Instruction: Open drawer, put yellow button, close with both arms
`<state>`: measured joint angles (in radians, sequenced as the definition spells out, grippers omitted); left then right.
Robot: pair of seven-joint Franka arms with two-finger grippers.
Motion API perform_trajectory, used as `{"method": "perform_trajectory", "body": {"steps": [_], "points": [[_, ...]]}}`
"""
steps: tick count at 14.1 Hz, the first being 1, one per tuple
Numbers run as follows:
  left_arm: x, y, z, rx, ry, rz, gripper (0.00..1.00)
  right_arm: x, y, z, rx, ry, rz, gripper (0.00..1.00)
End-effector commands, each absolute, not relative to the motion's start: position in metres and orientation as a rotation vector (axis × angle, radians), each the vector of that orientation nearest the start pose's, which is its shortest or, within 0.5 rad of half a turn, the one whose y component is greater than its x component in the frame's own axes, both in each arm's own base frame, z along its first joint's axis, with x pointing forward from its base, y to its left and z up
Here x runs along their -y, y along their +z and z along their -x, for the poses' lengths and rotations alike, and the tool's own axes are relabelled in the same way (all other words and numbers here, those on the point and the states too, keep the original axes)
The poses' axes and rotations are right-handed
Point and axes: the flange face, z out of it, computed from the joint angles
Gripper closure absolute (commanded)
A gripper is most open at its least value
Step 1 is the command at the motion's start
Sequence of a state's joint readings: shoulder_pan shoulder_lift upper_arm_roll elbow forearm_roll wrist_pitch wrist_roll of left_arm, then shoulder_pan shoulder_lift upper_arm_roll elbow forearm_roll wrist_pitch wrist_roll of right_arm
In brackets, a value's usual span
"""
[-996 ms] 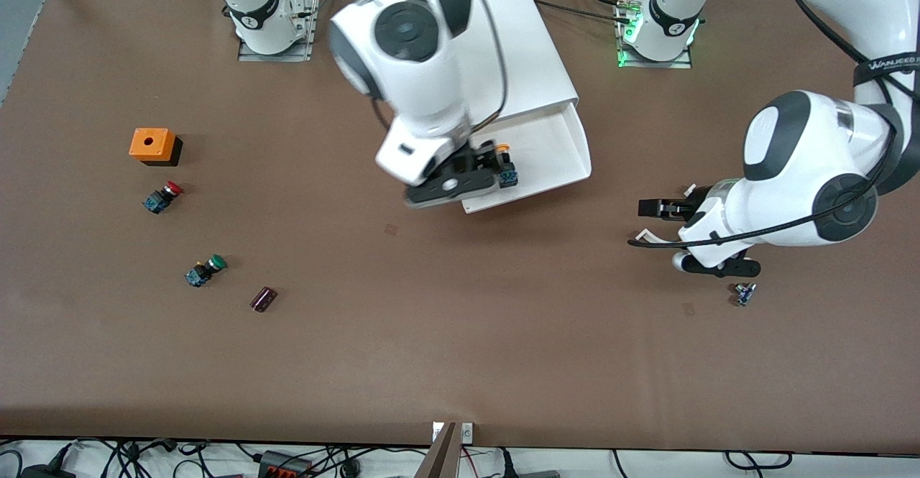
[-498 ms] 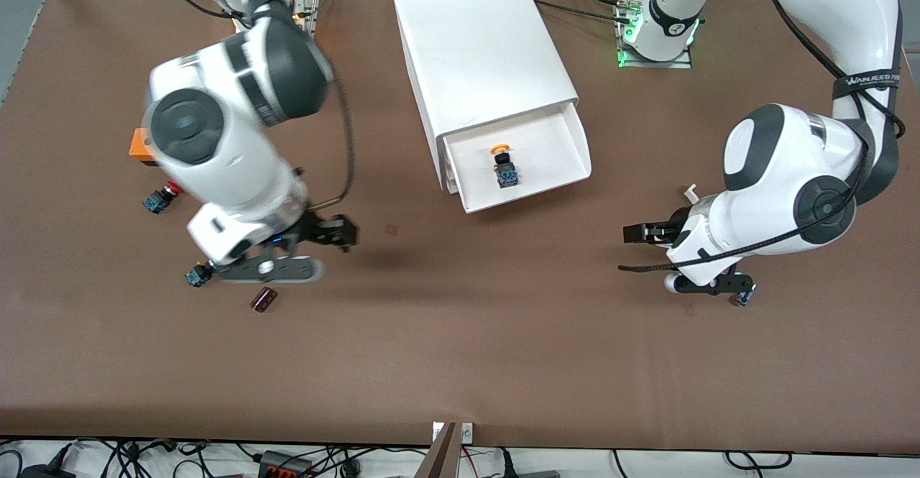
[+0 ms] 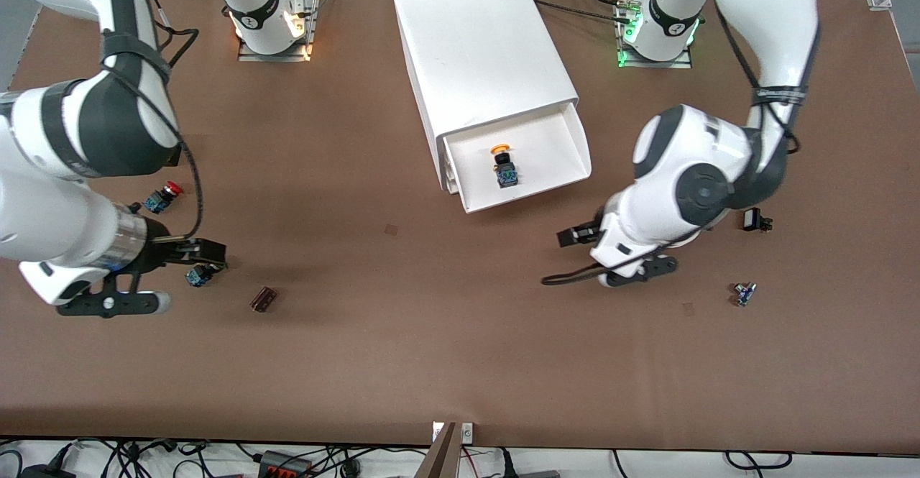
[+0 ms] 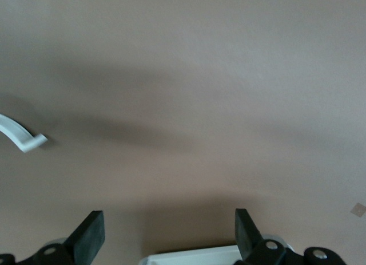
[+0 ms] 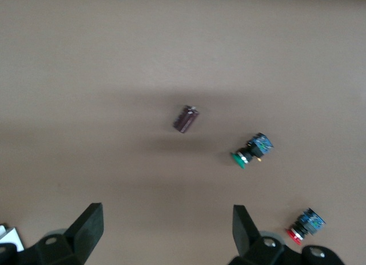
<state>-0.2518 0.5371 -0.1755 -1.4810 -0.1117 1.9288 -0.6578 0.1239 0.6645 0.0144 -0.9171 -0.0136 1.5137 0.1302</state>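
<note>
Yellow-capped, black-bodied push-button (image 3: 504, 164) is being held in the open white plastic drawer (image 3: 553, 176) at upper centre; left gripper (image 4: 166, 236) and right gripper (image 5: 166, 233) are being kept spread, empty, the left over bare table, the right over the small parts on the table.

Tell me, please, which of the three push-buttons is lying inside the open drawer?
The yellow button: it lies in the open drawer, while the red-capped button and the green-capped button lie on the table toward the right arm's end.

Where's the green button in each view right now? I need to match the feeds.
Front: green button mostly hidden under the right gripper, only its blue base showing.
Right wrist: green button in plain sight.
Left wrist: not in it.
Shared landmark: the dark cylinder beside it.
</note>
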Motion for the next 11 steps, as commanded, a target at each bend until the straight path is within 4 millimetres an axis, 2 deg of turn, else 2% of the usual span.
{"method": "perform_trajectory", "body": {"steps": [1,3,4,6,7,11], "points": [[0.305,0.348,-0.613,0.524,0.224,3.208,0.0,-0.07,0.528,-0.706,-0.015,0.111,3.143,0.0],[0.326,0.343,-0.594,0.556,0.216,3.199,0.0,-0.042,0.547,-0.696,-0.071,0.096,3.142,0.0],[0.334,0.348,-0.587,0.544,0.224,3.193,0.0,-0.029,0.554,-0.69,-0.102,0.086,3.142,0.0],[0.333,0.347,-0.576,0.524,0.249,3.178,0.0,-0.008,0.563,-0.673,-0.084,0.103,3.146,0.0],[0.34,0.348,-0.569,0.501,0.256,3.183,0.0,0.002,0.572,-0.664,-0.054,0.099,3.145,0.0],[0.353,0.345,-0.543,0.445,0.297,3.173,0.0,0.011,0.594,-0.637,0.018,0.056,3.158,0.0]]}}
